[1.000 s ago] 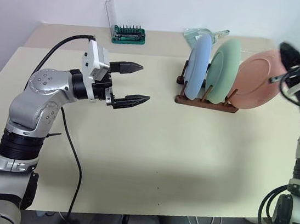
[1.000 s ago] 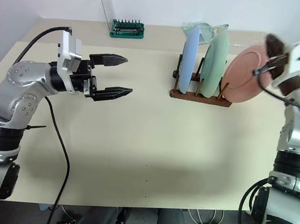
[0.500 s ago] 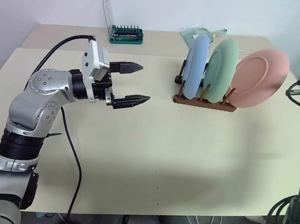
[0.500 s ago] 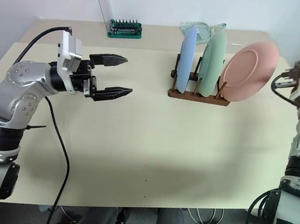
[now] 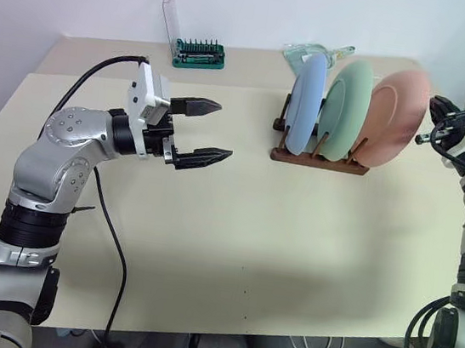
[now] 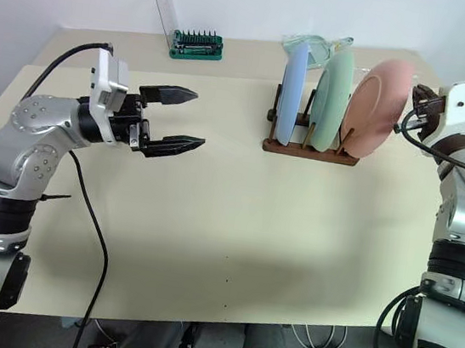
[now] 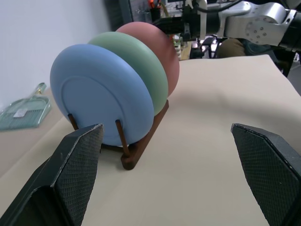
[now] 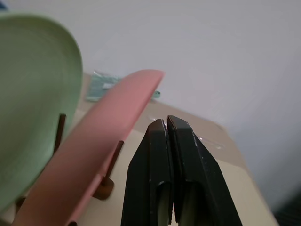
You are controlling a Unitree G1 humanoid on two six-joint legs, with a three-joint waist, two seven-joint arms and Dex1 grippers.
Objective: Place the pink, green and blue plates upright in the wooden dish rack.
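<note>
The blue plate (image 5: pixel 305 103), green plate (image 5: pixel 346 110) and pink plate (image 5: pixel 397 118) stand upright in the wooden dish rack (image 5: pixel 318 160) on the counter (image 5: pixel 251 228), with the closed, empty right tool (image 6: pixel 417 102) just beside the pink plate's rim and the left tool (image 5: pixel 206 128) wide open, well apart.

blue plate (image 5: pixel 305 101) – green plate (image 5: pixel 346 108) – pink plate (image 5: pixel 396 115) | upright | wooden dish rack (image 5: pixel 318 160)
</note>
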